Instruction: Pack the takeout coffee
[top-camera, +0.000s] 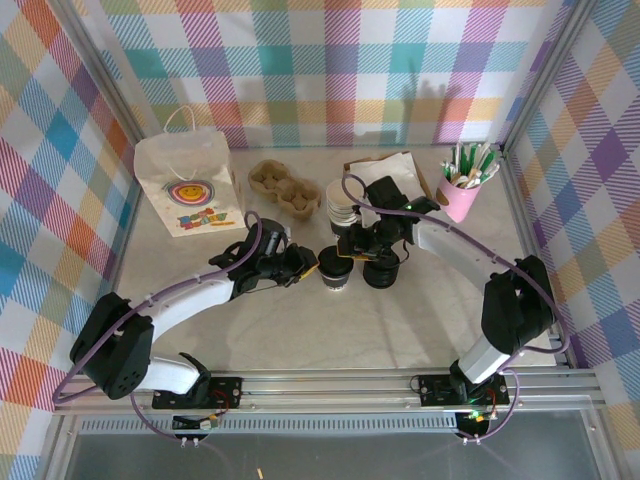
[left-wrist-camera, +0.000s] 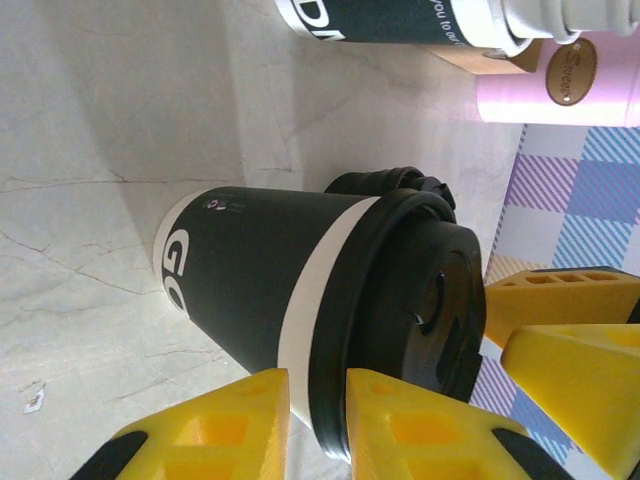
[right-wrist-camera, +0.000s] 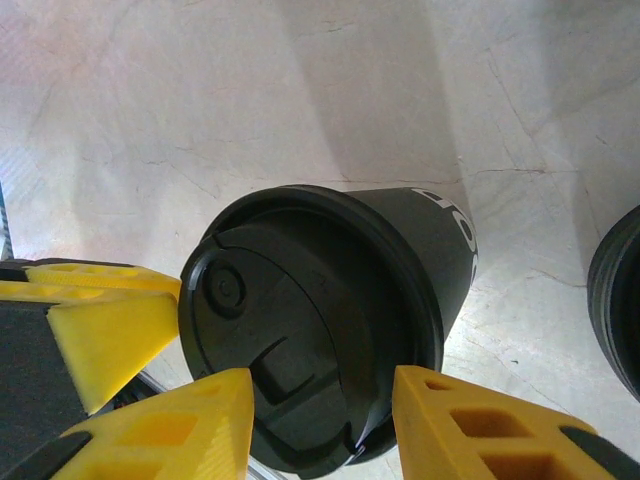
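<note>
The takeout coffee (top-camera: 335, 276) is a dark paper cup (left-wrist-camera: 250, 270) with a cream band under its round black lid (right-wrist-camera: 300, 330). It stands upright on the table in the middle of the top view. My left gripper (top-camera: 312, 268) comes in from the left and is shut on the lid's rim, which sits pinched between its yellow fingertips (left-wrist-camera: 318, 420). My right gripper (top-camera: 360, 248) hangs just above the lid, part open, much narrower than the lid (right-wrist-camera: 325, 420). Its fingers (left-wrist-camera: 565, 340) stand clear of the lid's top.
A squat stack of black lids (top-camera: 381, 272) stands just right of the cup. A stack of lidless cups (top-camera: 342, 208) is behind it. Along the back are a smiley paper bag (top-camera: 190, 185), a pulp cup carrier (top-camera: 285, 188), napkins (top-camera: 385, 168) and a pink stirrer cup (top-camera: 462, 192).
</note>
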